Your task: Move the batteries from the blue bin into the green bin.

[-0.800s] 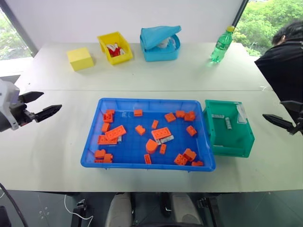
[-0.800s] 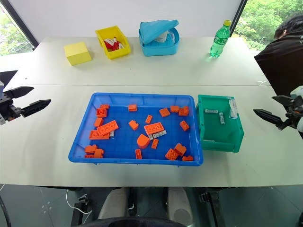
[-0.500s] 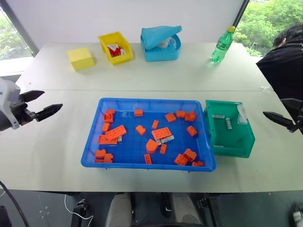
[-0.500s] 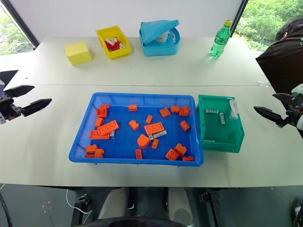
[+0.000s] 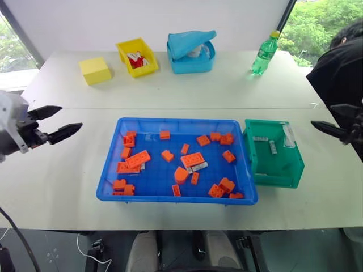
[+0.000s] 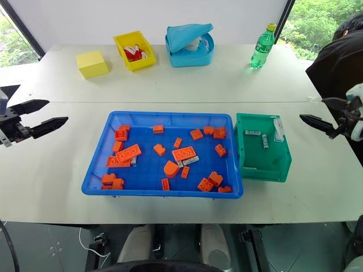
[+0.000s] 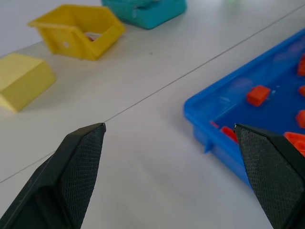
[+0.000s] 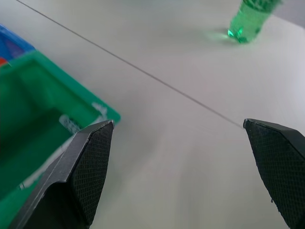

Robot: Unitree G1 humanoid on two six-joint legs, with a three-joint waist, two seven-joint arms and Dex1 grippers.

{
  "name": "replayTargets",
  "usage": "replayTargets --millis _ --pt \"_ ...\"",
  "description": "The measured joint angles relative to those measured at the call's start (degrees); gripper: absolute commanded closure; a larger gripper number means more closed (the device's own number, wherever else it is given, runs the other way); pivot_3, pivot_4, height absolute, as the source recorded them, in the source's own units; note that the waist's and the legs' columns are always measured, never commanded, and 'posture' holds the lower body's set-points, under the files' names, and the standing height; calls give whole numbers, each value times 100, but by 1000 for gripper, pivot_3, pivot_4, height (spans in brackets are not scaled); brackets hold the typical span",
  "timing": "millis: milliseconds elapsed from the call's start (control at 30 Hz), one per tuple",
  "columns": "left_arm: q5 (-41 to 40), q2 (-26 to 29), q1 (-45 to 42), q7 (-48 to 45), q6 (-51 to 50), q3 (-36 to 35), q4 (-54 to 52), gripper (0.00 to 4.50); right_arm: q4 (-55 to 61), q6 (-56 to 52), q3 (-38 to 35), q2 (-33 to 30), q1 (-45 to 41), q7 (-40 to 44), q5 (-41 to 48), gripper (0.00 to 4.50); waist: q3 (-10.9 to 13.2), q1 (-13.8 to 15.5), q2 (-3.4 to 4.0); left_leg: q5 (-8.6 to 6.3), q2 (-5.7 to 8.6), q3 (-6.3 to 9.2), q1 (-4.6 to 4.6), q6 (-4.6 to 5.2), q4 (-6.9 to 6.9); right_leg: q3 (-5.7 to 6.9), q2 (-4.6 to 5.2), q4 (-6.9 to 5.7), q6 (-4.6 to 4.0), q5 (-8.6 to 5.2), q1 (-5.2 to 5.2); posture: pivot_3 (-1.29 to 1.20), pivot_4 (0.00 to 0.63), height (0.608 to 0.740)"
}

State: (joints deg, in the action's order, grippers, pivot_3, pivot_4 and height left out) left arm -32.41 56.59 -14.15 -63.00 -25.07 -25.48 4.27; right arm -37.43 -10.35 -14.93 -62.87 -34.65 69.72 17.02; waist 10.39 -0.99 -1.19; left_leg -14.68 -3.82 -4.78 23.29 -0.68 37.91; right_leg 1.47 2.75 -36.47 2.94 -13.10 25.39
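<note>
Left gripper (image 5: 68, 120) nearer blue bin (image 5: 110, 170); batteries (image 5: 199, 166) unmoved.

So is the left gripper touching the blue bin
Apart. The left eye view shows bare table between the left gripper and the blue bin.

A yellow block (image 5: 95, 69), a yellow bin (image 5: 137, 56), a light-blue tub (image 5: 191, 52) holding cloth and a green bottle (image 5: 265, 54) are sitting along the tabletop's (image 5: 198, 90) far side; a person (image 5: 340, 68) is leaning nearby.
</note>
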Motion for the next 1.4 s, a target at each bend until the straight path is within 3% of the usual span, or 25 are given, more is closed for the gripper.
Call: replayTargets --millis 200,333,467,533,833,1100,1400 --pt "-563 342 15 -813 -588 221 -817 0 1106 -561 954 183 -1038 939 17 17 8 -21 13 0 -2 0 0 0 1 0 -3 -13 -1 -1 8 0 150 736" --pt "-715 638 18 -1300 -787 394 -1155 0 1900 -1012 1640 912 -1692 1231 76 17 8 -14 13 0 -3 3 0 0 1 0 -7 -33 -2 -2 17 0 150 736" --pt "-658 818 252 -1724 -686 531 -1391 0 2471 -1373 2621 2168 -2155 1421 81 17 9 1 14 1 -3 -1 20 0 6 -5 -8 -72 -8 -6 57 0 150 736" --pt "-628 835 319 -1778 -681 558 -1394 0 2440 -1384 2867 2509 -2288 1440 26 17 9 32 15 2 -2 -1 24 -1 10 -4 -8 -77 -9 -6 61 0 150 736" --pt "-565 860 1294 -1703 -768 -209 -1838 0 391 -248 3981 4575 -3072 1386 -940 17 7 8 10 2 -3 -3 32 -1 17 -4 -6 -80 -10 -5 69 0 150 736" --pt "-573 580 1903 -1300 -969 -724 -2236 0 -1014 775 4179 5605 -3372 1123 -1633 17 6 -20 8 4 -6 -2 33 -6 17 -4 -8 -88 -11 -5 73 0 150 736" --pt "-432 415 2122 -1044 -918 -820 -1983 0 -2084 1417 4168 6226 -3654 725 -2150 17 6 -27 8 5 -6 -3 33 -9 16 -4 -5 -89 -12 -5 76 0 150 736"
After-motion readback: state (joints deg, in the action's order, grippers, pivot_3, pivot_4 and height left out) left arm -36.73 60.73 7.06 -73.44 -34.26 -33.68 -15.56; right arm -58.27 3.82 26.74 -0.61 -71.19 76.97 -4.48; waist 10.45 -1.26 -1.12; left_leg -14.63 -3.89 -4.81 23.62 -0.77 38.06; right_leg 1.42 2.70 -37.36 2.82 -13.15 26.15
